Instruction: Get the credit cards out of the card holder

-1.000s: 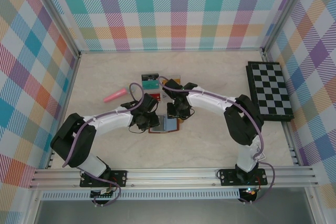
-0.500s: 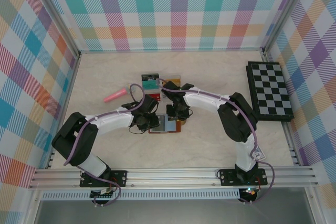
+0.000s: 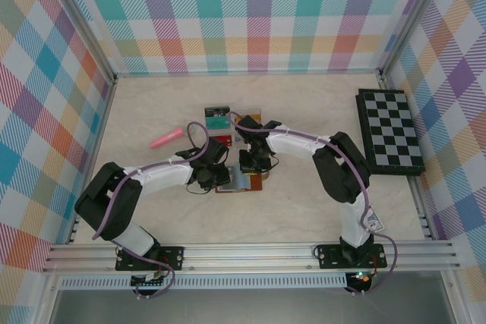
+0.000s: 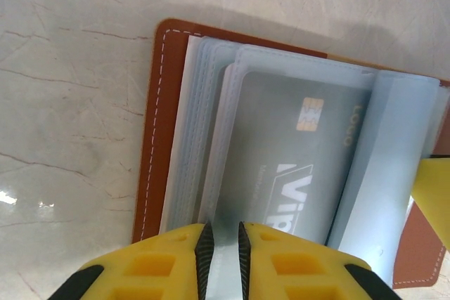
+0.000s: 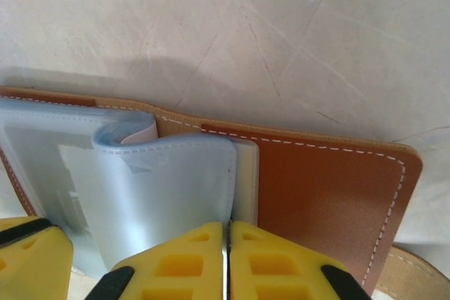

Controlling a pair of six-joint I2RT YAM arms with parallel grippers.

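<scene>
1. done so far, as i judge it: a teal card (image 3: 218,121), an orange card (image 3: 251,118) and a red card (image 3: 221,140) lie loose on the table (image 3: 152,111), just beyond the card holder (image 3: 241,184).
2. still to do: the holder lies open and flat between my two grippers, brown cover down. a grey card (image 4: 295,166) sits inside its clear pocket page (image 4: 394,152). more leaves are stacked beneath, and i cannot tell whether they hold cards.
3. my left gripper (image 4: 221,240) is nipped onto the near edge of that pocket page, jaws almost together with the leaf between them.
4. my right gripper (image 5: 226,244) is clenched tight at the free edge of a curled page (image 5: 176,187), over the brown half of the cover. whether it has caught a leaf, i cannot tell.
5. against a second ago: my right jaws stood apart and have now closed. my right arm's elbow has swung in toward the middle. my left arm, the holder and the loose cards lie where they were.
</scene>
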